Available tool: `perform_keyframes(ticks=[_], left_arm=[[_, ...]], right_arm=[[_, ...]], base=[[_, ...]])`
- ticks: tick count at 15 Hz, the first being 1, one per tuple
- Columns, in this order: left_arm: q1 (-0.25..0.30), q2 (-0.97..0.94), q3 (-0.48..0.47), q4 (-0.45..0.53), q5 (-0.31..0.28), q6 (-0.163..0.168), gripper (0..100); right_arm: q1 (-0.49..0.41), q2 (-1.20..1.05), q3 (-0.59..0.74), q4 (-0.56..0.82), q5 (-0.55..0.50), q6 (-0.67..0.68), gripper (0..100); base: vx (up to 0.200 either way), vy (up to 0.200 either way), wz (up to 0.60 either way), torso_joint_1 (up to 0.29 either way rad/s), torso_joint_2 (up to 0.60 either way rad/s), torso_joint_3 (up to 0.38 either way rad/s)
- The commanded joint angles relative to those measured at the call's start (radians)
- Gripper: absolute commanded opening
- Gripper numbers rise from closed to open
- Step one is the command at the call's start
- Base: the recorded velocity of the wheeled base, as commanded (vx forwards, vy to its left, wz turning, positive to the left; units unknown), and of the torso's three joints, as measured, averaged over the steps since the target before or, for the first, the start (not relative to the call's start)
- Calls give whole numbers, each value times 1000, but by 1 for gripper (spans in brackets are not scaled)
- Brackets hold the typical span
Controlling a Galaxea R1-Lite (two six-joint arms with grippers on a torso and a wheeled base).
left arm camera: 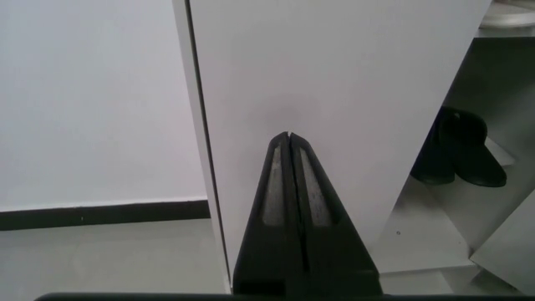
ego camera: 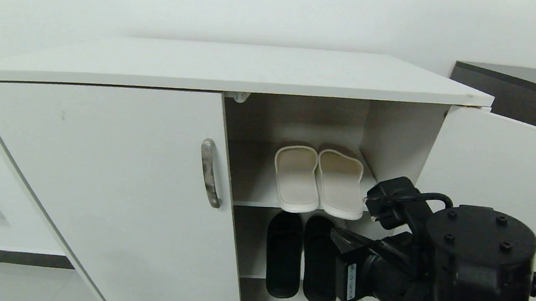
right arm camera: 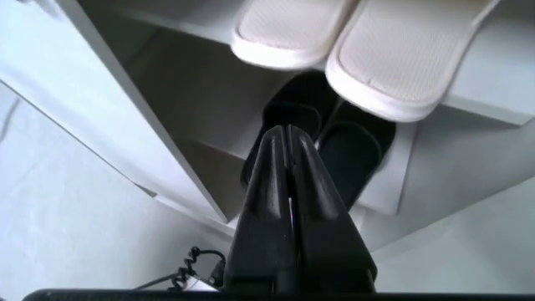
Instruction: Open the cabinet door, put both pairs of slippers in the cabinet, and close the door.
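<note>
Head view centre: both pairs are being stored in the cabinet (ego camera: 236,67), white slippers (ego camera: 318,181) above, black slippers (ego camera: 302,258) below. Right gripper (right arm camera: 289,132) and left gripper (left arm camera: 288,138) are being held with fingers together, probably readied for pushing the open door (ego camera: 504,171), frame right, shut.

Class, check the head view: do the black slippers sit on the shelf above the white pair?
No, the black slippers lie one level below the white slippers, which rest on the upper shelf.

head: high, forward-down onto white flat-panel cabinet (ego camera: 101,165) | left wrist: near, closed door (left arm camera: 334,67) past left fingers (left arm camera: 274,192) | right wrist: near, shelves (right arm camera: 501,92) past right fingers (right arm camera: 272,184) | all share black rubber slippers (ego camera: 302,255)
</note>
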Motion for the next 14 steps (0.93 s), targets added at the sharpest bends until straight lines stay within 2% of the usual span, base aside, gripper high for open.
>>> perform_keyframes(ticks=[1, 5, 14], left_arm=[[0, 1, 0, 0, 0, -1, 0], [0, 1, 0, 0, -1, -1, 0], [0, 1, 0, 0, -1, -1, 0]], right_arm=[[1, 18, 2, 0, 0, 0, 0], [1, 26, 10, 0, -1, 0, 0], [-5, 21, 30, 0, -1, 0, 0]], base=[[0, 0, 0, 0, 0, 0], [0, 0, 0, 0, 0, 0], [-200, 0, 0, 2, 3, 2]])
